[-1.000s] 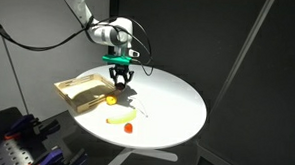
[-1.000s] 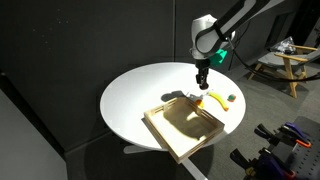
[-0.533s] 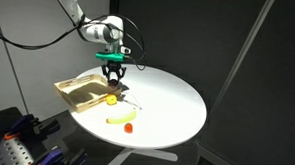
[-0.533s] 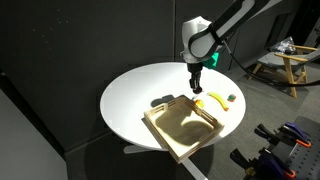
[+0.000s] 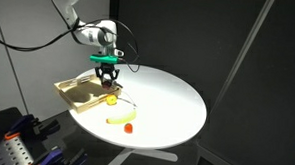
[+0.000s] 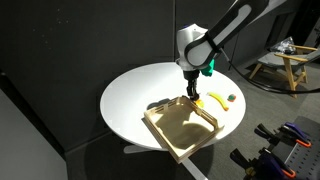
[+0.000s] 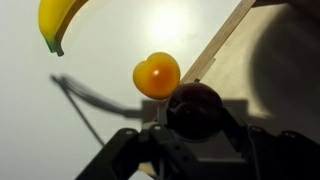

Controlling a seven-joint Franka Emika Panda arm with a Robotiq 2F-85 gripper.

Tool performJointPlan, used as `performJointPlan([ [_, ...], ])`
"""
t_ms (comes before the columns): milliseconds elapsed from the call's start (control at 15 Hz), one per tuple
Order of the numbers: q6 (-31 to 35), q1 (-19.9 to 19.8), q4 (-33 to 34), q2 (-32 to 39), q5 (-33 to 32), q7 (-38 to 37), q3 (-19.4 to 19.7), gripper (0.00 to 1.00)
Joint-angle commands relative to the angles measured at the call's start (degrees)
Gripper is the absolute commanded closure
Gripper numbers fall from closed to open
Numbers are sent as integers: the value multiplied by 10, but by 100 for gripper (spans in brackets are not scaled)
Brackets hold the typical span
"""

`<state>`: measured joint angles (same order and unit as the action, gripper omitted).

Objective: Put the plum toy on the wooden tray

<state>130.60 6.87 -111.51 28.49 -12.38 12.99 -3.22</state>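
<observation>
The plum toy point(image 7: 196, 103), a dark maroon ball, sits gripped between my gripper's fingers point(image 7: 196, 128), which are shut on it. In the wrist view it hangs over the rim of the wooden tray point(image 7: 272, 62), which fills the right side. In both exterior views the gripper point(image 5: 108, 81) point(image 6: 189, 91) hovers above the tray's edge point(image 5: 77, 93) point(image 6: 184, 130) nearest the table's middle. The plum is small but can be made out in the first of them.
An orange round fruit point(image 7: 157, 75) point(image 5: 112, 100) lies on the white table just outside the tray rim. A yellow banana point(image 7: 60, 18) point(image 5: 118, 119) point(image 6: 214, 100) and a small red fruit point(image 5: 129, 129) lie farther off. The round table point(image 5: 172, 99) drops off all around.
The gripper has carried the plum sideways a short way near the tray's rim. The other toys have not moved.
</observation>
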Motion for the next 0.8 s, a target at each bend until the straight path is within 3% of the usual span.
performJointPlan([
  [0,20,5,-10,6,-25,-13,1,16],
  [133,22,4,-12,9,-28,-12,2,2],
  [200,23,3,-13,9,-27,-11,2,0],
  [733,-8,0,-39,-43,-4,-111,20,0],
])
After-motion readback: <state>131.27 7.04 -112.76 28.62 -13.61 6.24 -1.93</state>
